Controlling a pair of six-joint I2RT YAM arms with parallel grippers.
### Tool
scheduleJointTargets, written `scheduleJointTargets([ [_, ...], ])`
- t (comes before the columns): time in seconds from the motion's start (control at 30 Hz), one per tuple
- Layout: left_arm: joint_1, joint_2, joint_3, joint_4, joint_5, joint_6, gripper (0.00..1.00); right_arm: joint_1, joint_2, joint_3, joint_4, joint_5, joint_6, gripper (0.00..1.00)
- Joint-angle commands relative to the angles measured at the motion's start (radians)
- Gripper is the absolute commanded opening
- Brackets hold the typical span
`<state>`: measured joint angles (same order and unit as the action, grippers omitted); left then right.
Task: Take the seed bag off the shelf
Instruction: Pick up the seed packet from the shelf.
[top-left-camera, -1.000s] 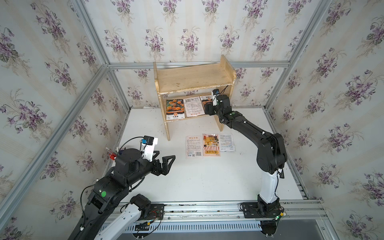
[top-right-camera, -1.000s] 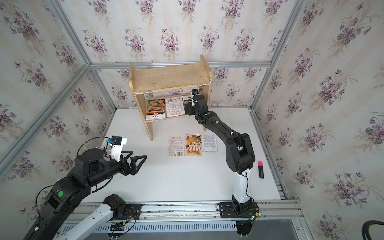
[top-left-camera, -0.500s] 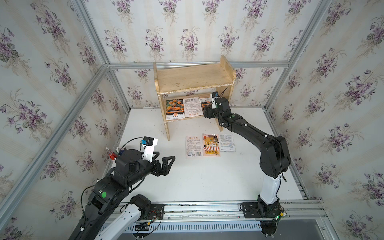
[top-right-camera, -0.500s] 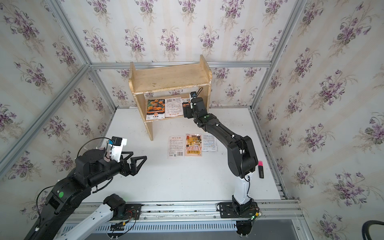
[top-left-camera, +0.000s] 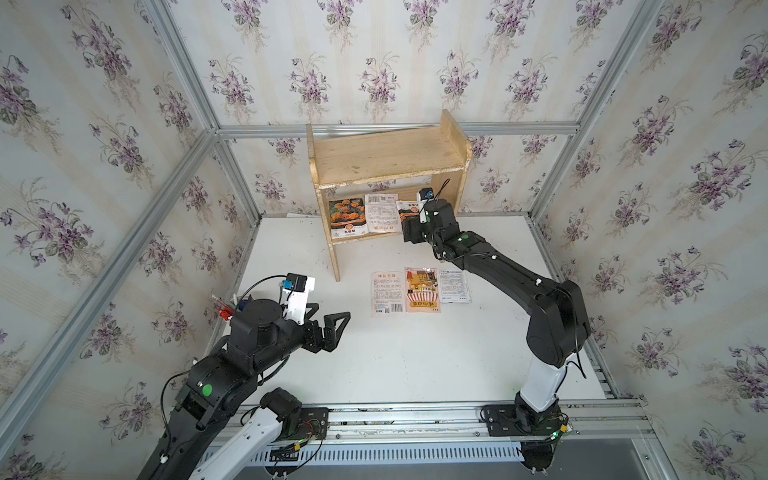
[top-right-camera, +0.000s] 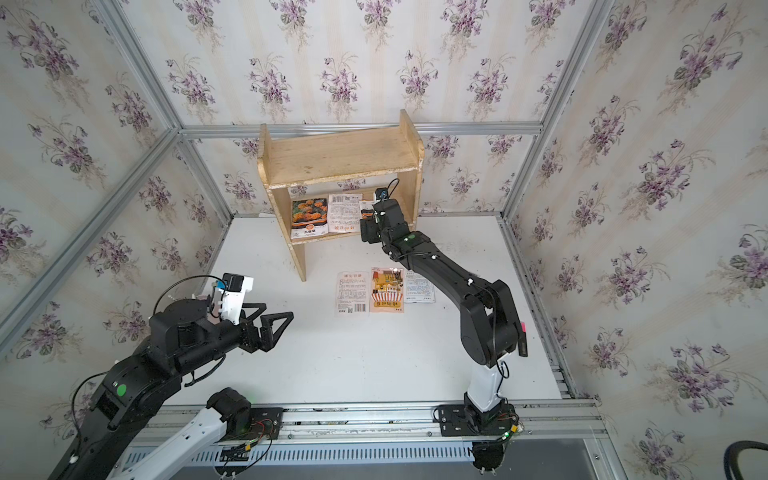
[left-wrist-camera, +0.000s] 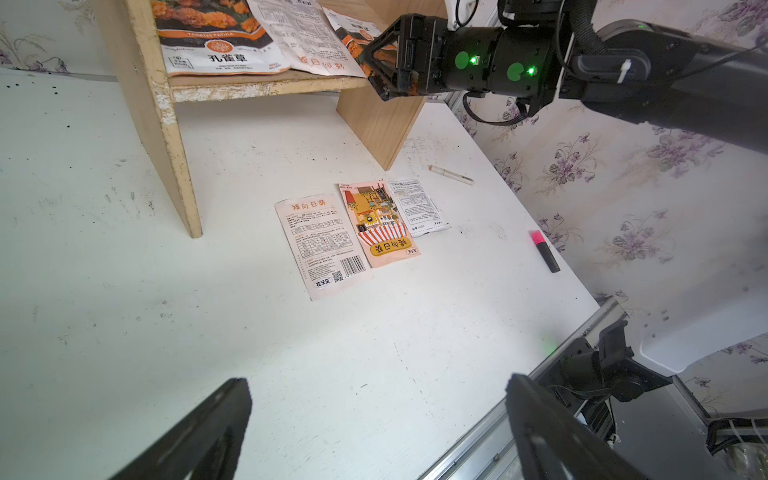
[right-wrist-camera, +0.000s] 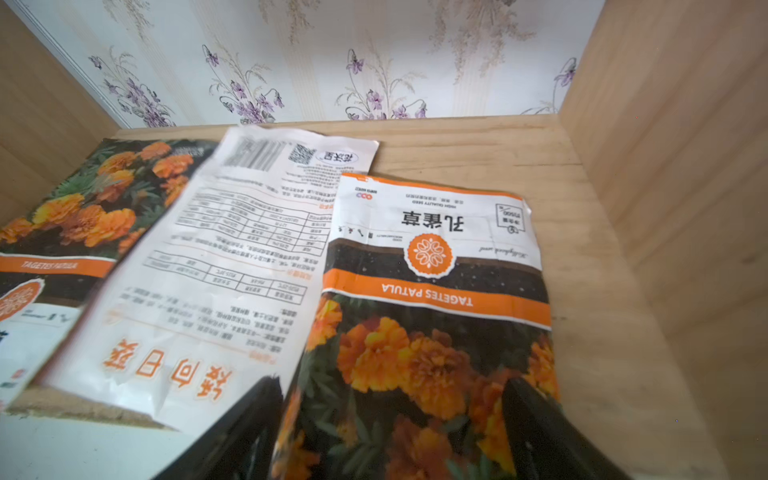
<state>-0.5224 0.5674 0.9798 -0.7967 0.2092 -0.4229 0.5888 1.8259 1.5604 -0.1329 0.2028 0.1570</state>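
The shelf (top-left-camera: 386, 160) (top-right-camera: 340, 153) of pale wood stands at the back wall. On its lower board lies the seed bag (right-wrist-camera: 432, 291) (top-left-camera: 407, 210), printed with orange marigolds. My right gripper (right-wrist-camera: 390, 382) (top-left-camera: 411, 232) (top-right-camera: 368, 230) is at the board's front edge. Its jaws stand wide, open across the bag's width, one finger at each side edge. The bag's near end sticks out past the board. My left gripper (left-wrist-camera: 378, 380) (top-left-camera: 332, 313) hovers open and empty over the table's left side, far from the shelf.
Another marigold packet (top-left-camera: 347, 216) and a white printed packet (top-left-camera: 382, 212) lie on the same board; the bag overlaps the white one's edge. Three packets (top-left-camera: 419, 289) lie on the table in front. A pen (left-wrist-camera: 451, 174) and pink highlighter (left-wrist-camera: 544, 251) lie near the right wall.
My right gripper has drawn back a little toward the shelf's front edge, with the marigold bag between its fingers. The left arm has stayed still.
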Motion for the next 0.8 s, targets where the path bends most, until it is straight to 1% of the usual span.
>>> scheduleJointTargets([
  [0.0,0.001,0.005,0.008,0.008,-0.001,0.005,1.00,0.003,-0.012,0.020,-0.012,0.033,0.004,0.89],
  [0.1,0.001,0.006,0.010,0.008,0.001,0.005,1.00,0.003,-0.011,0.045,-0.030,0.044,-0.007,0.91],
  [0.37,0.001,0.003,0.007,0.008,-0.001,0.004,1.00,-0.001,-0.075,0.033,-0.056,-0.001,0.003,0.92],
  [0.5,0.001,0.006,0.008,0.014,0.005,0.004,1.00,-0.037,-0.152,-0.035,-0.064,-0.119,0.076,0.91],
  [0.53,0.001,0.005,0.010,0.014,0.007,0.004,1.00,-0.087,-0.182,-0.065,-0.059,-0.157,0.095,0.91],
  [0.77,0.001,0.020,0.014,0.022,0.034,0.017,1.00,-0.211,-0.348,-0.262,0.011,-0.394,0.202,0.90],
])
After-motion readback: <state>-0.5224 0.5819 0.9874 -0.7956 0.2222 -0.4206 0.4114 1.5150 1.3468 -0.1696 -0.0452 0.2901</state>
